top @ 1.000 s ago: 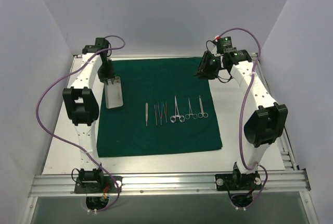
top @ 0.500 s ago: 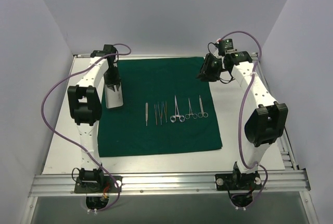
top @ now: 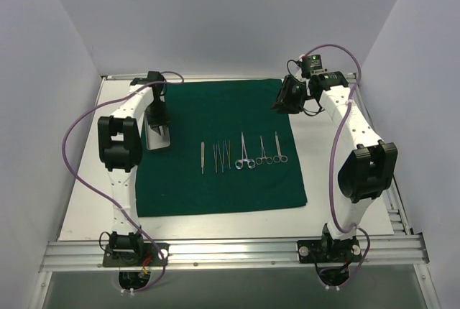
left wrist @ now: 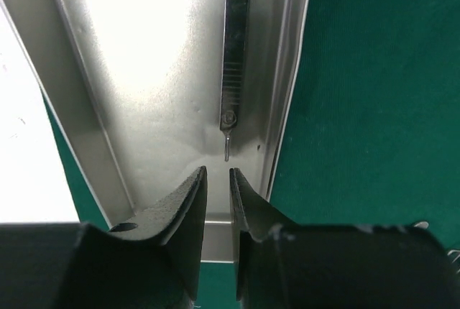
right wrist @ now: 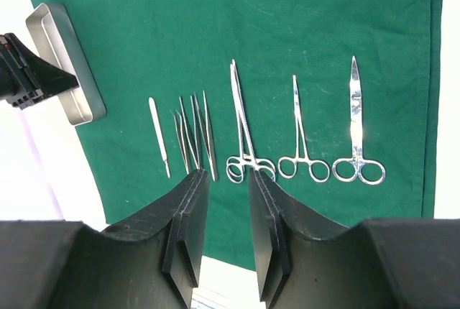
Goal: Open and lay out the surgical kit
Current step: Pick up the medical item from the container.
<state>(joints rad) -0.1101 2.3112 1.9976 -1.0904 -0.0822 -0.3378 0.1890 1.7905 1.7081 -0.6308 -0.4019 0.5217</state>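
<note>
Now the drape is lying spread on the desk, with instruments lining its middle. Over the tray at its left edge, the left pincer is hovering, jaws slightly apart. The right pincer is hanging over the drape's far right corner, jaws apart.

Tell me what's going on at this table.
The green cloth is spread flat, with steel instruments lined up across its middle. The left gripper hangs over the silver tray at the cloth's left edge, jaws slightly apart, close to one slim tool lying inside. The right gripper hovers empty near the far right corner.
</note>
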